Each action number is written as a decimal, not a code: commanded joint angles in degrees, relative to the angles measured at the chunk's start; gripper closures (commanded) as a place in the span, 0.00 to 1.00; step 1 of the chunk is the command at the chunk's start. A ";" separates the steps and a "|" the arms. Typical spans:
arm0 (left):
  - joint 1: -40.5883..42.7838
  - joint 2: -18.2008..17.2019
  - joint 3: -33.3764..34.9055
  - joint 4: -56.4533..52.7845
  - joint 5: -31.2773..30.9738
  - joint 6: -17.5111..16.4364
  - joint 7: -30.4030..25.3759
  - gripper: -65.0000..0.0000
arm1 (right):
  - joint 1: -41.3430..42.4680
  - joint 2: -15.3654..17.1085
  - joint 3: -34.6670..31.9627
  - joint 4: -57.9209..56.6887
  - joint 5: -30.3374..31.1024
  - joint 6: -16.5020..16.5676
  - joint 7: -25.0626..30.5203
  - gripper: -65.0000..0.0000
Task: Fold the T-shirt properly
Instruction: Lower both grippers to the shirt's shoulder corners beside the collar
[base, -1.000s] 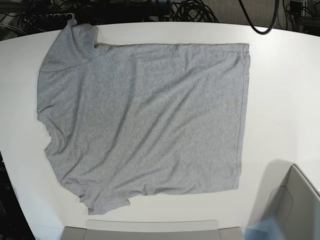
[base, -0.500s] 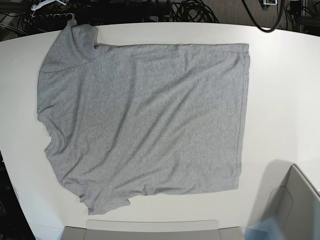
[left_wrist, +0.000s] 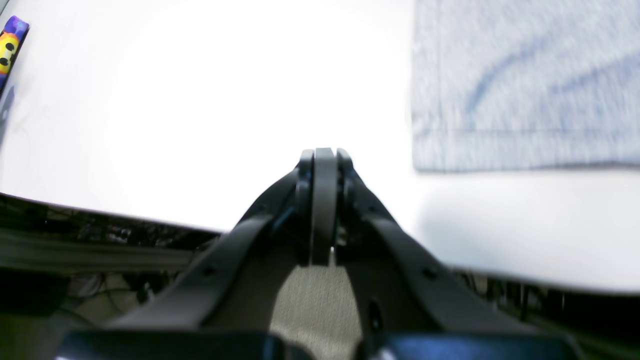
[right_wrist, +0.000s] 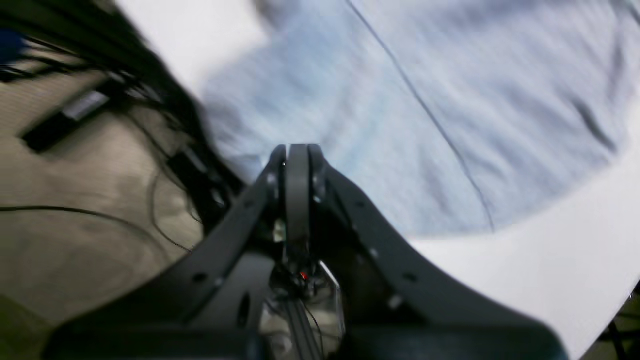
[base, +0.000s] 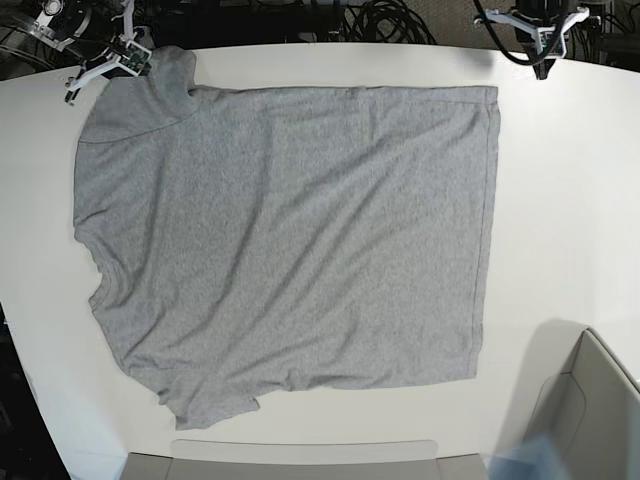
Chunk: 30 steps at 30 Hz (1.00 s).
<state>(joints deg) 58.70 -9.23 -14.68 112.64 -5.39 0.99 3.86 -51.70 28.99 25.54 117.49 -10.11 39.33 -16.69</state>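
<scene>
Grey T-shirt (base: 290, 240) flat on white table (base: 570, 200), clear of both empty pinched-together claws, left gripper (left_wrist: 324, 155) off hem corner, right gripper (right_wrist: 298, 150) over sleeve.

Both arms enter at the far edge in the base view. Left gripper (left_wrist: 324, 160): jaws pressed together, holding nothing, pointing down. Right gripper (right_wrist: 297, 155): jaws likewise closed and empty. Both wrist views are blurred, and only the 2 wrist ends show from above

- The T-shirt (base: 290, 250), light heather-grey and plain, is lying spread flat and unfolded, lightly wrinkled.
- One sleeve is reaching the desk's far-left corner; hem facing right edge.
</scene>
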 joint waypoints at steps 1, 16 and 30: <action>0.16 -0.22 -0.31 1.25 0.24 0.46 -1.53 1.00 | 2.43 0.50 0.44 0.79 0.13 0.67 0.20 1.00; -7.22 -0.30 -0.05 1.43 0.24 0.37 -1.44 1.00 | 16.05 3.49 -5.54 0.88 11.03 0.67 -17.73 1.00; -22.78 -3.12 1.97 4.50 -4.94 0.19 18.52 0.98 | 22.56 0.94 1.76 0.88 22.37 0.67 -27.40 1.00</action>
<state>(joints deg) 35.31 -11.27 -12.29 116.18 -10.90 0.40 24.03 -29.50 29.56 26.63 117.49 11.92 39.33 -44.69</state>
